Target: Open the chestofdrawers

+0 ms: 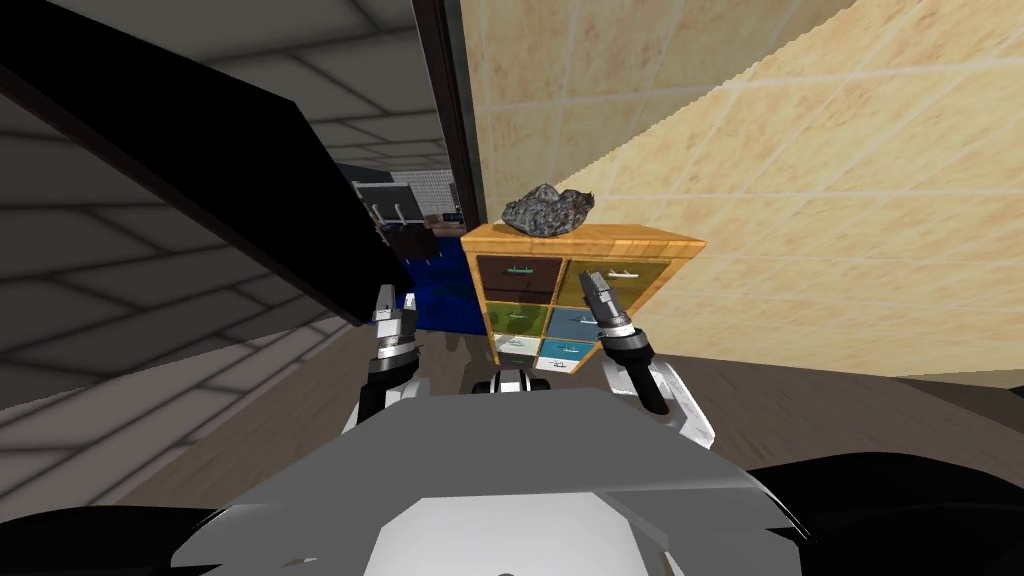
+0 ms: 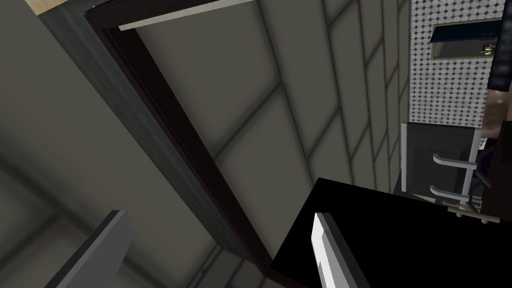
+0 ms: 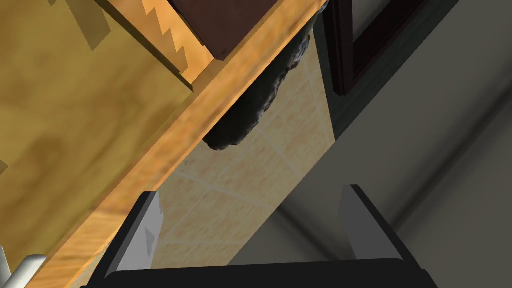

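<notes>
A wooden chest of drawers (image 1: 580, 240) stands against the tan tiled wall, with coloured drawer fronts in two columns, all flush. A dark grey rock-like lump (image 1: 548, 210) lies on its top. My right gripper (image 1: 597, 288) is raised in front of the upper right, olive drawer (image 1: 640, 285), near its pale handle (image 1: 620, 273). In the right wrist view that gripper (image 3: 252, 222) is open and holds nothing. Beside it are the olive drawer front (image 3: 65, 125), the chest's wooden edge (image 3: 165, 150) and a white handle end (image 3: 25, 265). My left gripper (image 1: 388, 305) hangs open to the left, away from the chest.
A large black area (image 1: 200, 160) slants across the left beside a dark door frame (image 1: 445, 120). Past the doorway lie a blue floor (image 1: 440, 300) and a grey chair-like thing (image 1: 395, 205). Brown floor runs to the right of the chest (image 1: 820, 410).
</notes>
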Tool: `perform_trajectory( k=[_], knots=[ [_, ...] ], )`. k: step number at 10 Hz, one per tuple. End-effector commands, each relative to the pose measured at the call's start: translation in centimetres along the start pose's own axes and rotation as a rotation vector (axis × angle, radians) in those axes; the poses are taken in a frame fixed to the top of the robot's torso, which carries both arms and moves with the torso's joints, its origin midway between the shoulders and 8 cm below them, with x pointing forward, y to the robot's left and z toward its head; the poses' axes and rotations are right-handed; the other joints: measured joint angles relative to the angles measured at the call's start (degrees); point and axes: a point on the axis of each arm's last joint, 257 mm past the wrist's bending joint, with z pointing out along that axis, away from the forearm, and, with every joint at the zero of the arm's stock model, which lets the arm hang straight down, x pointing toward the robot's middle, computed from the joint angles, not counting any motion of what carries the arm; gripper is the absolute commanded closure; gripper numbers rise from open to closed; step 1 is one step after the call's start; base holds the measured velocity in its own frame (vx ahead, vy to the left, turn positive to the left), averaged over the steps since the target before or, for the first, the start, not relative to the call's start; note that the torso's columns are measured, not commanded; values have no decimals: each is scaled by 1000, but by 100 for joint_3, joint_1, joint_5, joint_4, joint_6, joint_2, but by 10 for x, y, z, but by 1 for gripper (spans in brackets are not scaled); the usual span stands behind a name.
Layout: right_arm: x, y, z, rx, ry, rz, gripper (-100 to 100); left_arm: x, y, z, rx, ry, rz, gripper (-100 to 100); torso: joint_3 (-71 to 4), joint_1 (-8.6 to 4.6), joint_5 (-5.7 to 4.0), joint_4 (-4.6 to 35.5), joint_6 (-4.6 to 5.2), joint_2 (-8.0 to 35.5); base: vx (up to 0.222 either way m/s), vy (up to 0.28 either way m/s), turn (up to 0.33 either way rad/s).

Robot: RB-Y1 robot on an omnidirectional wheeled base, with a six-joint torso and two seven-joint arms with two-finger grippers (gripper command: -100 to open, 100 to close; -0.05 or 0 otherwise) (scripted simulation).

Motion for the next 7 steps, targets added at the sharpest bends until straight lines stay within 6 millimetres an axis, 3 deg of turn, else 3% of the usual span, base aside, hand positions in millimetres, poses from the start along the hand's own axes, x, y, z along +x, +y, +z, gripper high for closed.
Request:
perform_trajectory(
  k=[1,7],
  knots=[
    [1,-15,-5,28,41,-178,-100,0,0,0,0,0,0,0,-1,0,0,-1,-1,-1,48,158,-79],
    [2,-58,-19,79,164,-595,-100,0,0,0,0,0,0,0,4,-2,0,2,-1,7,34,166,-72]
  ],
)
